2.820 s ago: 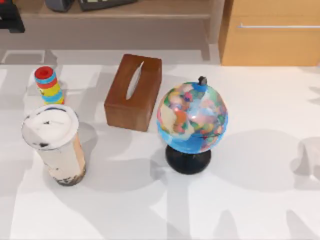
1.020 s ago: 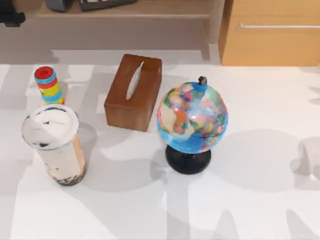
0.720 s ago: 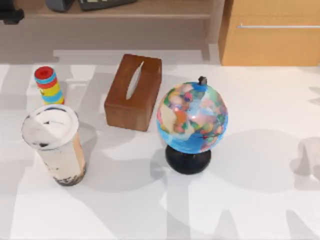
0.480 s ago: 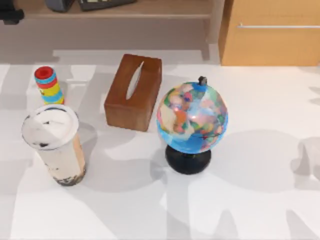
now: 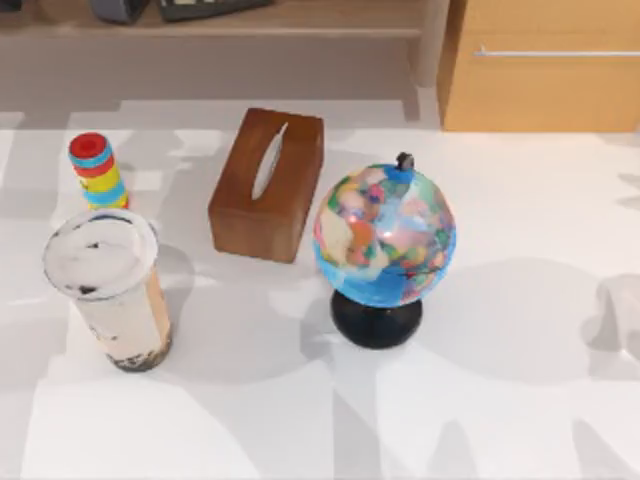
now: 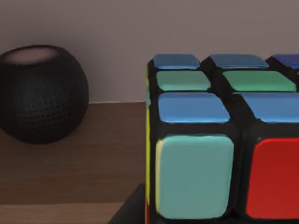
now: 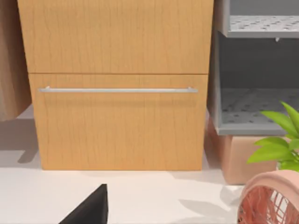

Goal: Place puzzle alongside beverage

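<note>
The puzzle is seen very close in the left wrist view: a black cube with blue, green, pale teal and red stickers, held by my left gripper in front of a brown wooden shelf. A dark finger of my left gripper shows just under the cube's near edge; its grip is hidden. The beverage, a tall cup of beige milk tea with a white lid, stands upright at the table's left in the top view. In the right wrist view one black finger of my right gripper hangs above the white table, facing a cabinet.
A striped ringed toy stands just behind the cup. A brown tissue box and a globe take the table's middle. A black round speaker stands on the shelf behind the cube. A wooden cabinet stands at the back right.
In the top view the dark part of my left arm at the top left has slid up and nearly out of the picture. The shadows on the table's left have shifted. The table's objects have not moved.
</note>
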Robot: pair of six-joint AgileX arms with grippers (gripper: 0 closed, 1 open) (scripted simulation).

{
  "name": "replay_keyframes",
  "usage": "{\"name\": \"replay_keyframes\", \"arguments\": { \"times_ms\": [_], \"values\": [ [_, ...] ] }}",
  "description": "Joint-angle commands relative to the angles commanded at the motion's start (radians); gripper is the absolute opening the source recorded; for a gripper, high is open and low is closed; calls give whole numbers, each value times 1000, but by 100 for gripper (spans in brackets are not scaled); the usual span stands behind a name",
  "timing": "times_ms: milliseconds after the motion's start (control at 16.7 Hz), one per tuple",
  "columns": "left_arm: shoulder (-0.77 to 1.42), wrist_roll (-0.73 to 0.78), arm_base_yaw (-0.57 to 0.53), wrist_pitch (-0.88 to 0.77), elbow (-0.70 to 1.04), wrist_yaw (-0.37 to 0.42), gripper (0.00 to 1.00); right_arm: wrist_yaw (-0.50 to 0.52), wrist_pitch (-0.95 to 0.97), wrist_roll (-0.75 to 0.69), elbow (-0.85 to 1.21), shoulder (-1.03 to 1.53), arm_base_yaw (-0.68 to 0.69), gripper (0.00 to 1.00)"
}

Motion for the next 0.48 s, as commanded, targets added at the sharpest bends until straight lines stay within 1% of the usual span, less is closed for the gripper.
{"name": "replay_keyframes", "arguments": {
  "times_ms": [480],
  "values": [
    [-176, 72, 23, -687, 119, -32, 0, 0, 0, 0, 0, 0, 0, 100]
  ]
}}
